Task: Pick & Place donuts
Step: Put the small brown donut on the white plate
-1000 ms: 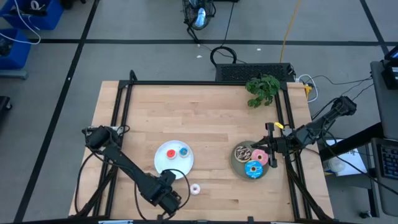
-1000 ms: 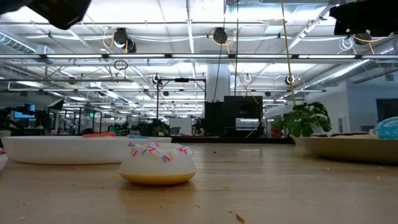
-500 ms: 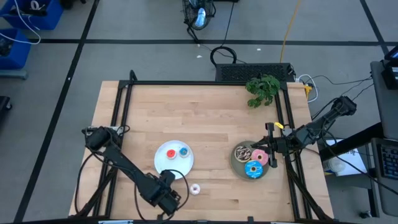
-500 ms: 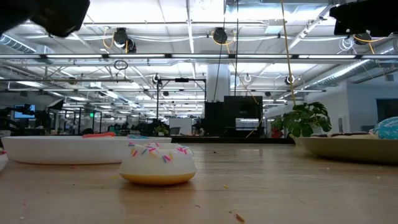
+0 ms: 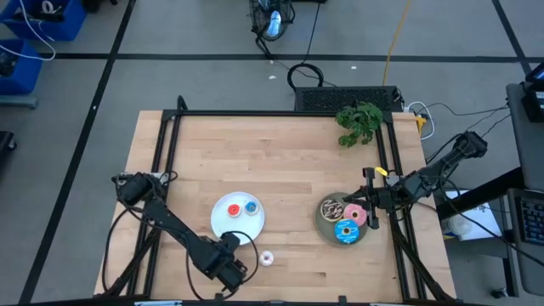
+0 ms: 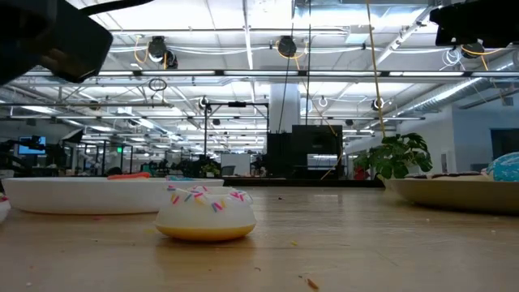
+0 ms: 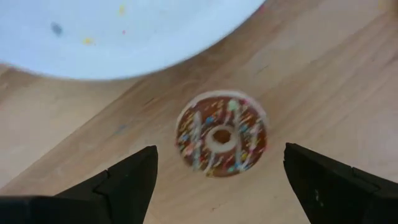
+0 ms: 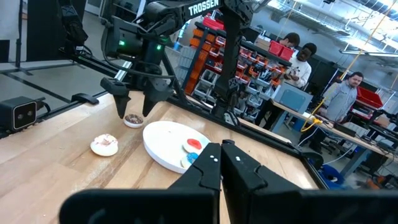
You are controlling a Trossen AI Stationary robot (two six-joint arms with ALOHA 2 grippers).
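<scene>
In the left wrist view a tiny brown donut [image 7: 222, 134] with white stripes and sprinkles lies flat on the wood. My open left gripper [image 7: 219, 155] hovers above it, one finger on each side, touching nothing. The high view shows that gripper [image 5: 224, 262] at the table's near edge, hiding the brown donut. A tiny white-pink donut [image 5: 267, 258] lies just right of it. The white plate [image 5: 228, 223] carries a tiny red donut [image 5: 234, 210] and a tiny blue donut [image 5: 251, 206]. The grey plate [image 5: 322, 224] holds the three larger donuts. My right gripper [image 5: 366, 210] is shut beside its right rim.
A green plant sprig [image 5: 359, 121] lies at the far right corner of the table. Black frame rails [image 5: 167, 144] run along the table's left, far and right sides. People stand in the room beyond the table [image 8: 345, 93]. Bare wood lies across the table's far half.
My left gripper has come down a little toward the tiny brown donut, showing lower and larger in the low view. The donuts and plates have stayed where they were.
</scene>
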